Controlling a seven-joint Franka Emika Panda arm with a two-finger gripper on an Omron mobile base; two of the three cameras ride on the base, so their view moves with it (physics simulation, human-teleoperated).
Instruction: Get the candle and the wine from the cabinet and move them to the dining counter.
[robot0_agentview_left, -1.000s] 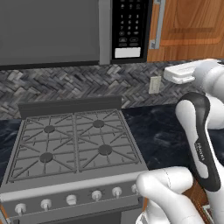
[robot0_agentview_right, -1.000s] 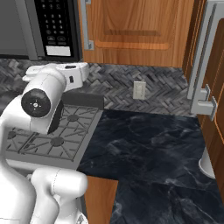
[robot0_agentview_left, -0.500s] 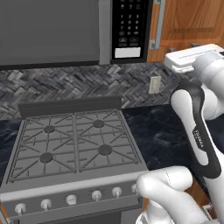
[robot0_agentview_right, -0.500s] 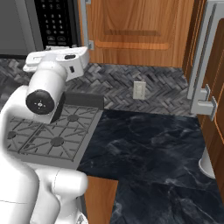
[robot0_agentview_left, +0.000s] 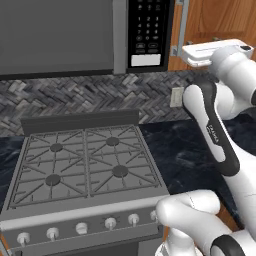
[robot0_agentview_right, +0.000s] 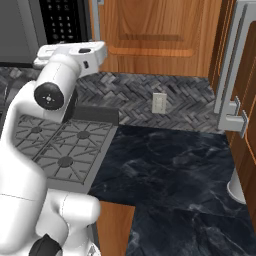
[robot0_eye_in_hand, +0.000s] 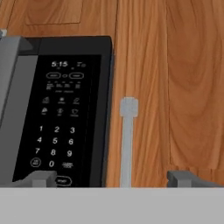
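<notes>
Kitchen wall of herringbone tile above our gas stove (robot0_agentview_left: 85, 165), microwave (robot0_eye_in_hand: 61, 109) with its keypad left of the cabinet (robot0_eye_in_hand: 175, 78), the cabinet's silver handle (robot0_eye_in_hand: 127, 140) just right of the microwave, our gripper (robot0_eye_in_hand: 111, 178) spread wide facing that handle, touching nothing.

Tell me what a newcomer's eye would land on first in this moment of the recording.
First the white arm, raised high in front of the orange-brown cabinet, whose door is shut. In the hand view the open tool faces the cabinet's vertical silver handle, just beside the black microwave keypad. Below lie the grey stove and the black marbled worktop.
</notes>
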